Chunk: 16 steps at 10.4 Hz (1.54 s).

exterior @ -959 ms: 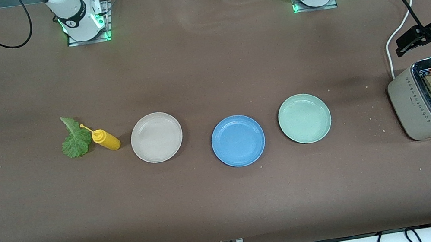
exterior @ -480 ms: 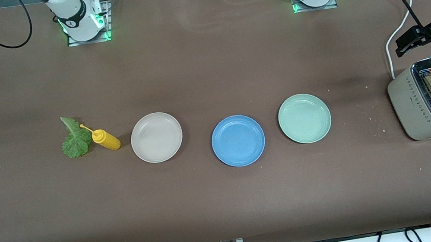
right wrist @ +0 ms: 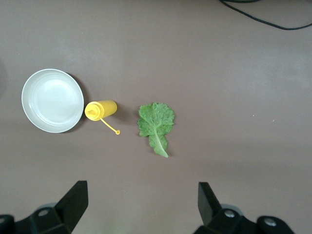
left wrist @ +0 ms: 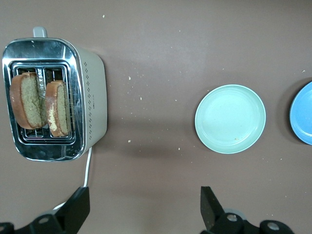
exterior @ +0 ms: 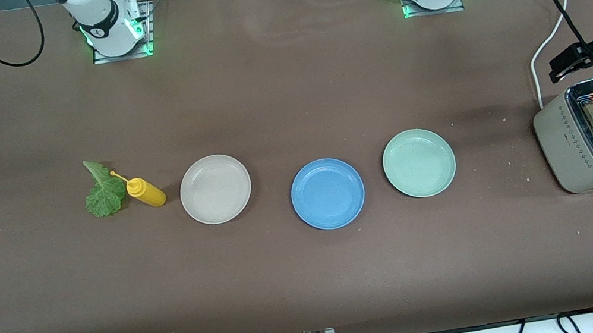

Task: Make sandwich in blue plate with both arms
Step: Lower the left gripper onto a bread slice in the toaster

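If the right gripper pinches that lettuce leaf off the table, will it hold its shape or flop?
The lettuce leaf looks thin and ruffled, so it will probably droop on either side of the pinch. It lies flat on the table, so the fingertips may slide over it; the pale stalk end seems firmer to grasp. It is likely very light. The open right gripper hangs high and off to one side of it.

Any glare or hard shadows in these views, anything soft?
Front view: even light, soft shadows beside the blue plate, green glow at both arm bases. Left wrist view: glare on the toaster chrome top, all sharp. Right wrist view: flat light, lettuce crisp.
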Motion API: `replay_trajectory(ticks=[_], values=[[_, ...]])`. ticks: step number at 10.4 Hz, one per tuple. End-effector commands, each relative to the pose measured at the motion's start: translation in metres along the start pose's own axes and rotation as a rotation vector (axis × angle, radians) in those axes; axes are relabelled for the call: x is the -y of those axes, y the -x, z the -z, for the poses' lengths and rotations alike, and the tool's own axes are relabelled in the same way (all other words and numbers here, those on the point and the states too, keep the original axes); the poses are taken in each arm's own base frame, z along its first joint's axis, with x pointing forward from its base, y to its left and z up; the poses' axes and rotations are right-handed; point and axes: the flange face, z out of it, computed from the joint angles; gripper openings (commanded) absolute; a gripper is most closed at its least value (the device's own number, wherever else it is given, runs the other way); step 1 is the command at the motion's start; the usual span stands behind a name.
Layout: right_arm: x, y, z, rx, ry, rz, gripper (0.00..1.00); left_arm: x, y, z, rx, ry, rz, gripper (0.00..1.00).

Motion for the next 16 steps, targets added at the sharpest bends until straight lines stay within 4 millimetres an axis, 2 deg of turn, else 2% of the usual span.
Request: replay_trajectory(ticks=[1, 4, 5, 6, 8, 10, 11, 12, 14, 16], values=[[-0.001, 0.003, 0.008, -0.003, -0.001, -0.005, 1.0, 0.025, -0.02, -0.025, 0.037, -0.019, 0.027, 1.0], [-0.001, 0.003, 0.008, -0.003, -0.001, -0.007, 1.0, 0.071, -0.051, -0.058, 0.075, -0.073, 0.086, 1.0], [-0.001, 0.003, 0.008, -0.003, -0.001, -0.005, 1.0, 0.082, -0.059, -0.063, 0.047, -0.078, 0.096, 1.0], [-0.001, 0.003, 0.008, -0.003, -0.001, -0.005, 1.0, 0.103, -0.065, -0.066, 0.006, -0.078, 0.126, 1.0], [-0.001, 0.003, 0.008, -0.003, -0.001, -0.005, 1.0, 0.119, -0.079, -0.091, 0.007, -0.121, 0.123, 1.0], [-0.001, 0.003, 0.008, -0.003, -0.001, -0.005, 1.0, 0.121, -0.085, -0.103, 0.007, -0.136, 0.12, 1.0], [-0.001, 0.003, 0.008, -0.003, -0.001, -0.003, 1.0, 0.123, -0.093, -0.123, 0.026, -0.135, 0.117, 1.0], [-0.001, 0.003, 0.008, -0.003, -0.001, -0.003, 1.0, 0.128, -0.099, -0.134, 0.01, -0.131, 0.12, 1.0], [-0.001, 0.003, 0.008, -0.003, -0.001, -0.003, 1.0, 0.147, -0.103, -0.156, 0.033, -0.128, 0.14, 1.0], [-0.001, 0.003, 0.008, -0.003, -0.001, -0.002, 1.0, 0.156, -0.105, -0.176, 0.063, -0.144, 0.143, 1.0]])
